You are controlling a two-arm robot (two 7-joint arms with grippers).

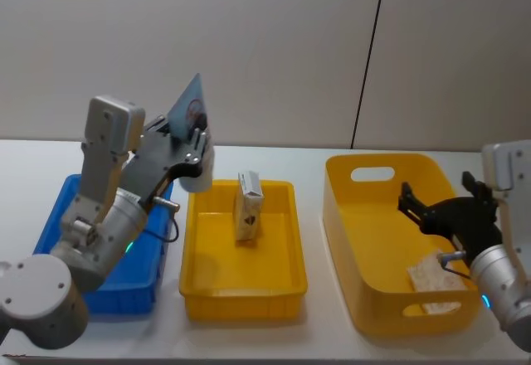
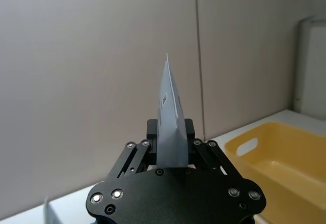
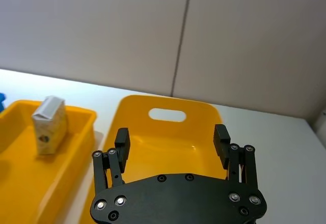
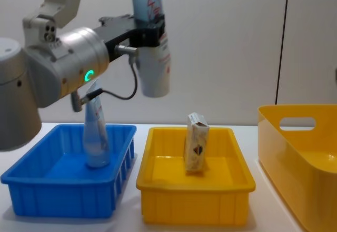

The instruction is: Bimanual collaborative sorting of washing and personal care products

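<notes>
The right tool (image 3: 171, 135) is close to the robot. It hangs over the near end of the big yellow basket (image 1: 373, 240), and its two fingers are wide apart with nothing between them. Under it, on the floor of the basket, lies a pale flat thing (image 1: 431, 278). I cannot tell what kind it is.

On the other side sits the blue bin (image 4: 58, 190) on the white worktop (image 1: 319, 336). A bluish tube (image 4: 96, 137) stands up in it. Next to the bin is the yellow tray (image 4: 195, 205). A cream carton (image 4: 196, 143) stands up in the middle of the tray.

High above them, the left tool (image 4: 151, 36) is pinched tight on a white squeeze tube (image 4: 154, 68). The flat end of the tube points up and the fat round end hangs down. The tube hangs over the edge where the blue bin and the yellow tray meet. Behind it all is a plain wall (image 1: 265, 41).

Here is what I think could go wrong. The tube is soft and is held near its thin end, so it could slide out. It is high up, so a drop from there could make it bounce out of a bin. It could also land in the wrong bin, because it hangs right over the edge. If it falls on the tray, it could knock the carton over.
</notes>
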